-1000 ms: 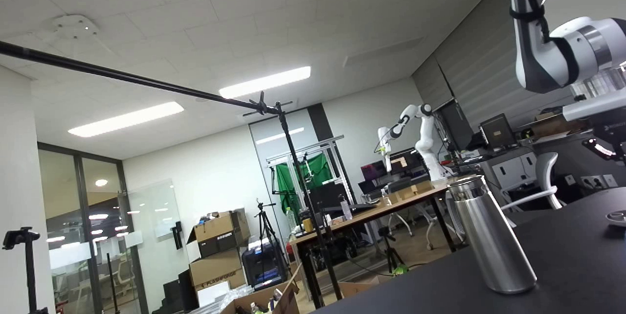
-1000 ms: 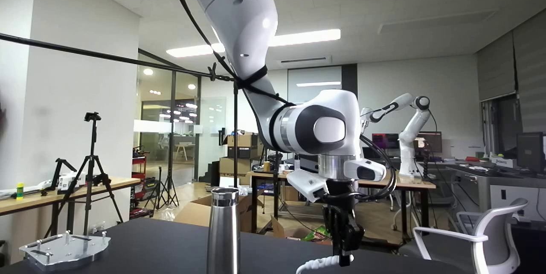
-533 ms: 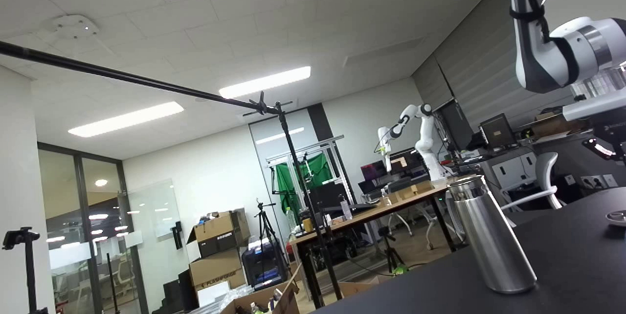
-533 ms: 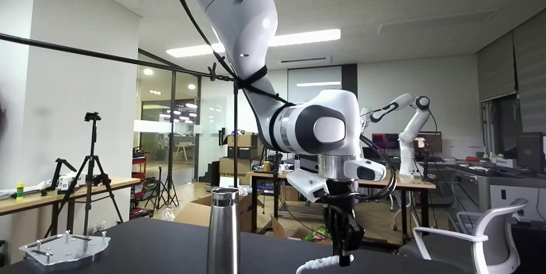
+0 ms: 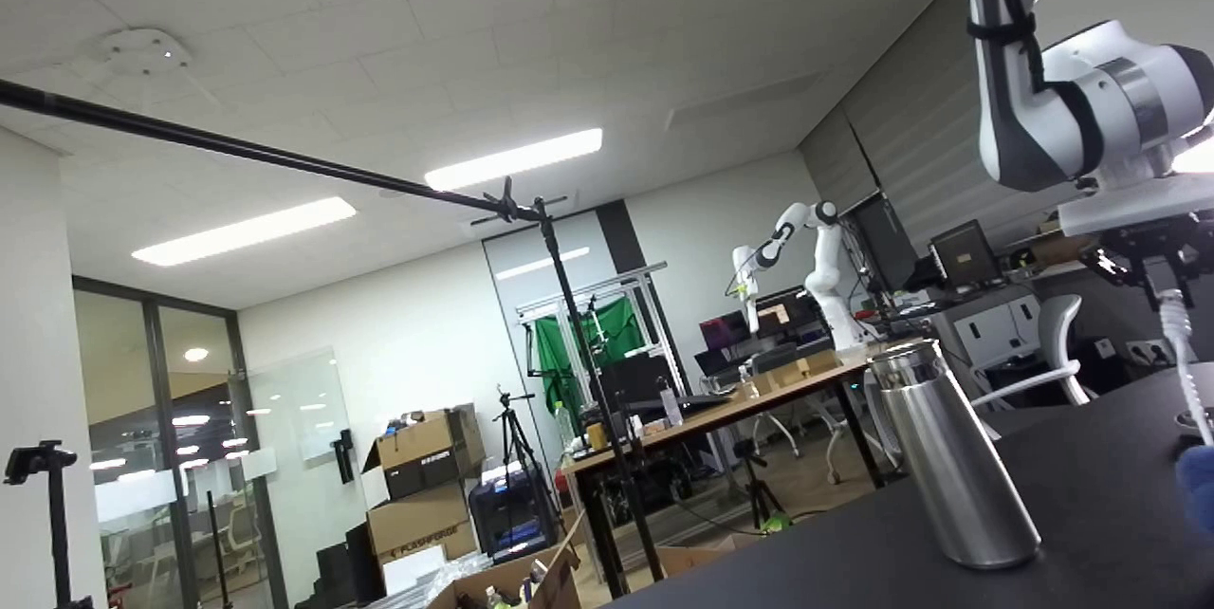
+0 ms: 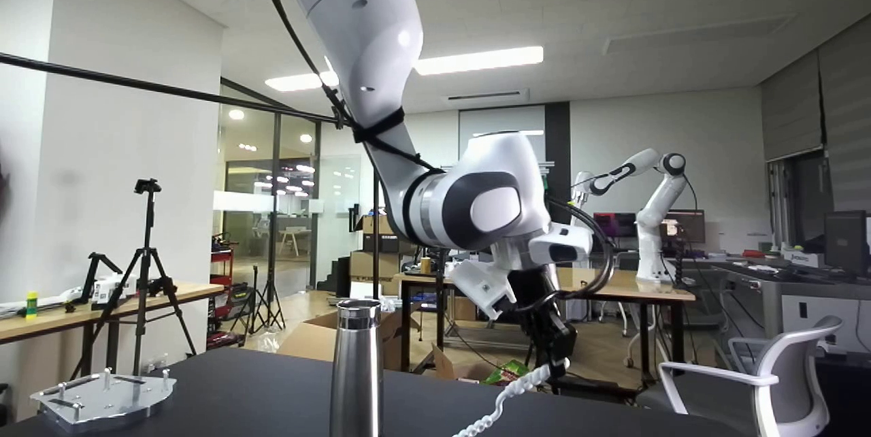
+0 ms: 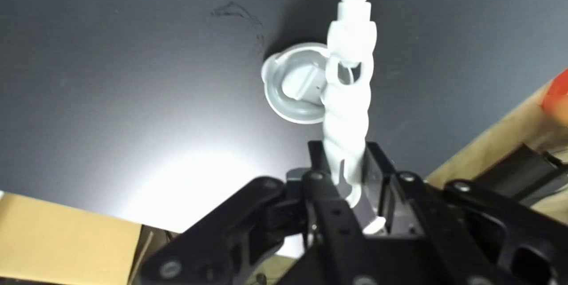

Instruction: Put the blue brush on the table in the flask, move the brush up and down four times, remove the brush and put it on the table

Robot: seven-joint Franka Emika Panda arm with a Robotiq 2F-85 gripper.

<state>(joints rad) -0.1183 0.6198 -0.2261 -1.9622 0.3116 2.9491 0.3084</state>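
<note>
Blue brush (image 5: 1200,484), white handle (image 7: 347,103) clamped in hand (image 7: 344,148), slanting downward

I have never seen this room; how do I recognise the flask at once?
In an exterior view, the dark table fills the foreground. The flask stands on it, pictured between the clear plate and the gripper: the only tall silver cylinder there.

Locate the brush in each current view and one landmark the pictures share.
In an exterior view, the brush: far right edge, lower half, its blue end partly cut off.
In an exterior view, the brush: low, right of centre, running off the bottom edge.
In the wrist view, the brush: right of centre, from the top edge down to the gripper.
Shared landmark: the dark table, in all three.
</note>
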